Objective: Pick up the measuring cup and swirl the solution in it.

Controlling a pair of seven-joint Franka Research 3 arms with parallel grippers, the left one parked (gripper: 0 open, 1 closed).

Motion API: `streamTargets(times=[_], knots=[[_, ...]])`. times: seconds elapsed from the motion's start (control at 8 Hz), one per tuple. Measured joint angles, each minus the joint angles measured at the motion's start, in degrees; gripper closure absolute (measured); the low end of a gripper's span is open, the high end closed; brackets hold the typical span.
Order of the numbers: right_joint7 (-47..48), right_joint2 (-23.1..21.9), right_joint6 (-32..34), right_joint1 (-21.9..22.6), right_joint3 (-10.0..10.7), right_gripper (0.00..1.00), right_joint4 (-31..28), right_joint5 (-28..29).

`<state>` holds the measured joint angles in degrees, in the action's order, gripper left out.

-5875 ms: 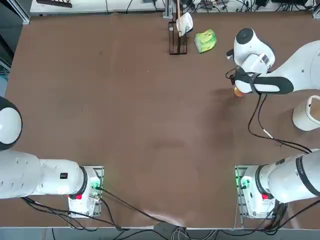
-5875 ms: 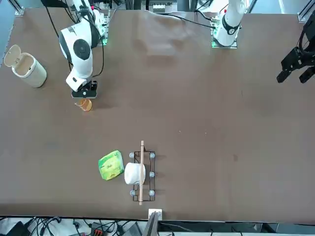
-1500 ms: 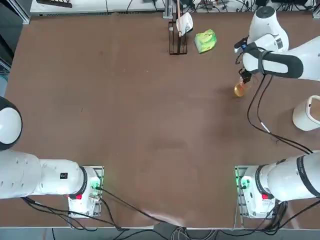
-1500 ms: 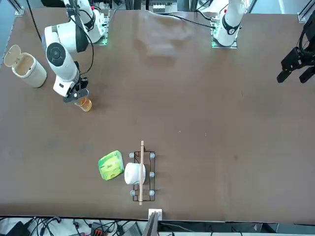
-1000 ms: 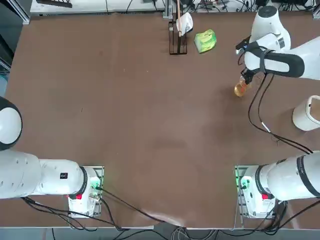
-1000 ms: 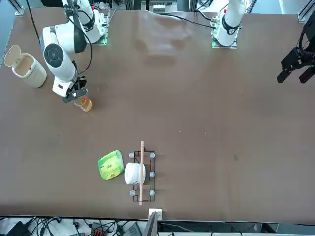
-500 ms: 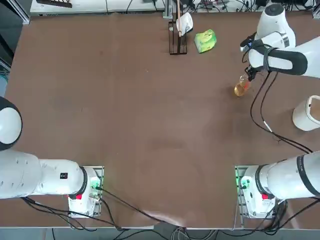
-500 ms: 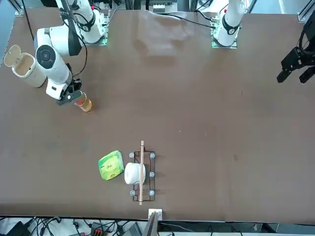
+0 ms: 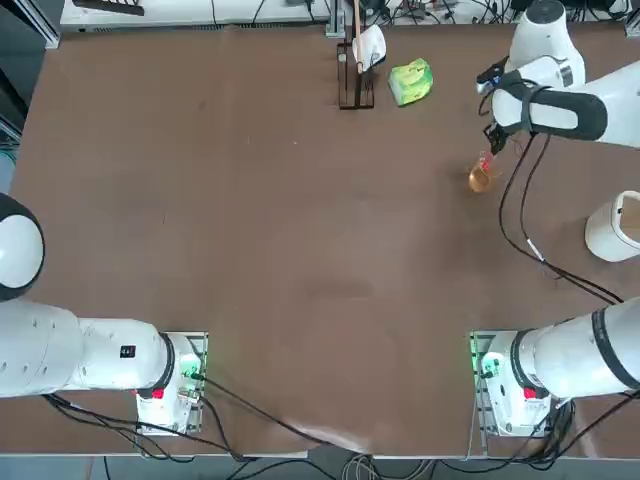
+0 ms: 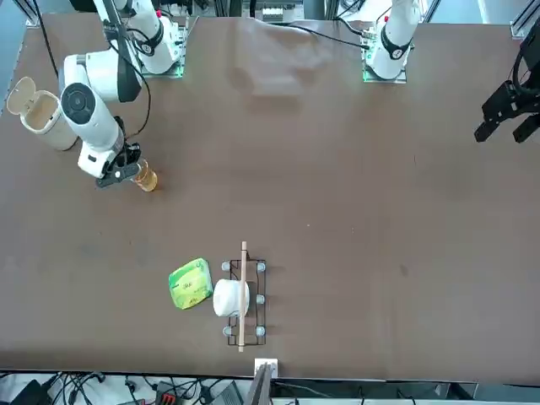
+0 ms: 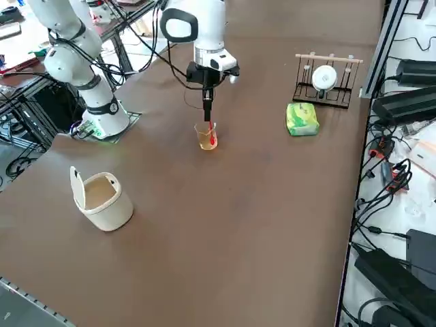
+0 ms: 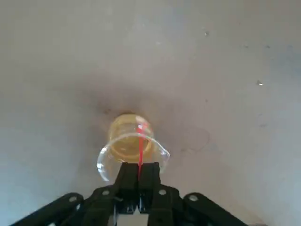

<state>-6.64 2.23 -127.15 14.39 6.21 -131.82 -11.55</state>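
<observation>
Cup: the measuring cup (image 11: 206,136) stands upright on the brown desk (image 9: 250,200), in the right arm's half, between the green packet (image 9: 411,81) and the white bin (image 9: 612,228) but well apart from both.

Solution: orange-amber liquid (image 12: 130,141) sits in the cup's lower part; through the wrist view it looks level and calm.

End effector: the right end effector (image 11: 207,109) hangs just above the cup's mouth, pointing down, its two fingers (image 12: 128,175) pressed together on a thin red rod (image 12: 140,149). The rod's lower end dips into the cup and reaches the liquid.

Hold on cup: none that shows. The fingers are above the rim, not around the glass, and the cup appears to rest on the desk by its own base.

Done so far: judging from this, the arm has been brought over the cup and the rod is in the liquid, so the solution may be getting stirred with the rod instead of by swirling the cup.

Left to do: as the task is worded, the pick-up is not yet done and no swirl of the cup itself is under way.

Other things: a small wire rack (image 9: 354,70) with a white roll stands beside the packet, untouched.
</observation>
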Motion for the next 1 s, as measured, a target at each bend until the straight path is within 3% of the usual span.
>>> streamTargets(times=[0.38,1.0], knots=[[2.4,0.2,1.8,2.3,-0.3,0.97,0.0,1.6],[-0.5,-0.3,6.9,1.6,0.2,0.97,0.3,1.6]])
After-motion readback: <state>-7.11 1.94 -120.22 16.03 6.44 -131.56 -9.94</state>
